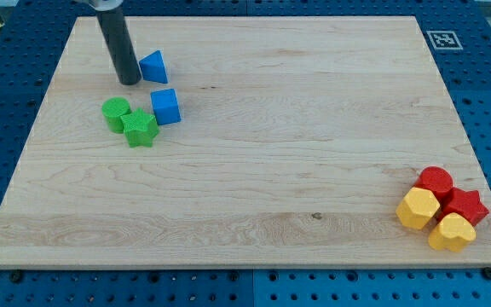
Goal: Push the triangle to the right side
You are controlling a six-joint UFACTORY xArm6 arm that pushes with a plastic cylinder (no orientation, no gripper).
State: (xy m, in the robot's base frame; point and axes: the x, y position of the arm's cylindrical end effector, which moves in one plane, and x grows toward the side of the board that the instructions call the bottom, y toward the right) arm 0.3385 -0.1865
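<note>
Item: pale wooden table (254, 153), rectangular, on a blue perforated base.

Task piece: small blue plastic triangle block (153, 66), upper left of the table, far from the view's right edge.

Tool: dark straight rod, my tip (129, 83) set just at the triangle's left side, touching or nearly so; contact cannot be confirmed. There is no hand on this arm, so nothing opens, closes or holds.

Neighbours: blue plastic cube (165, 107) just below the triangle; green cylinder (116, 112) and green star block (141, 129) touching, lower left of the cube.

Far corner, lower right: red cylinder (436, 182), red star block (466, 205), yellow hexagon block (418, 208), yellow heart block (452, 231), clustered.

Handling note: judged best to push rightward through the triangle's middle, slowly, correcting if it rotates off the tip; keep the line above the blue cube.
</note>
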